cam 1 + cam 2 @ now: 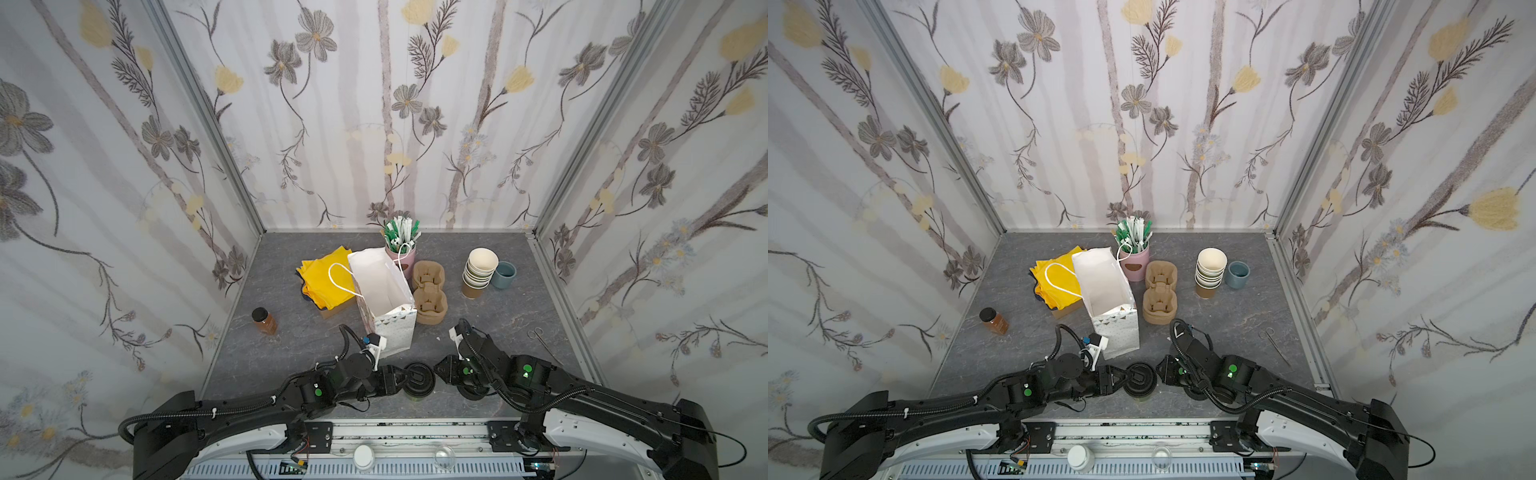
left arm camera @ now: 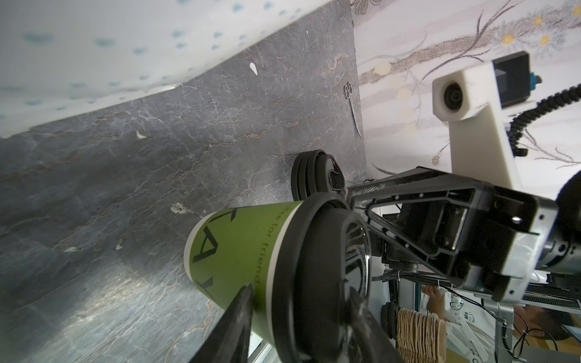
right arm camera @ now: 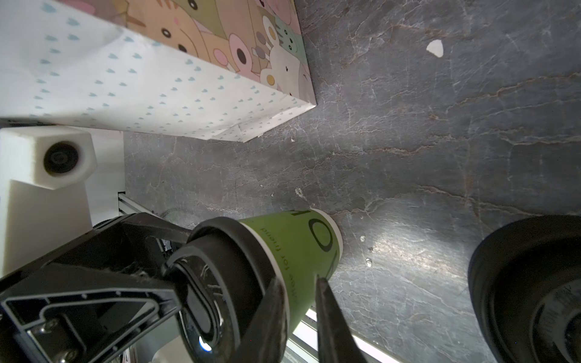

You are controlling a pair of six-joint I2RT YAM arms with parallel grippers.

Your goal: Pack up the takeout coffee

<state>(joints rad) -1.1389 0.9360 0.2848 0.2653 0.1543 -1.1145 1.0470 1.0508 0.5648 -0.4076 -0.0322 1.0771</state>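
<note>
Green paper under a black sip lid, the takeout coffee (image 2: 232,248) stands upright at six o'clock on the grey table (image 1: 291,353), near its front edge. From nine o'clock the left claw (image 1: 410,380) reaches in and is open at the cup's lid. From three o'clock comes the right claw (image 3: 295,279). Its fingers (image 3: 330,320) are narrowly apart at the cup's wall just under the lid, with nothing pinched between them; whether the tips touch cannot be told. At the cup's twelve o'clock, near but apart, a white paper bag (image 1: 386,291) stands open. A pile of black lids (image 3: 528,289) sits at the cup's three o'clock.
</note>
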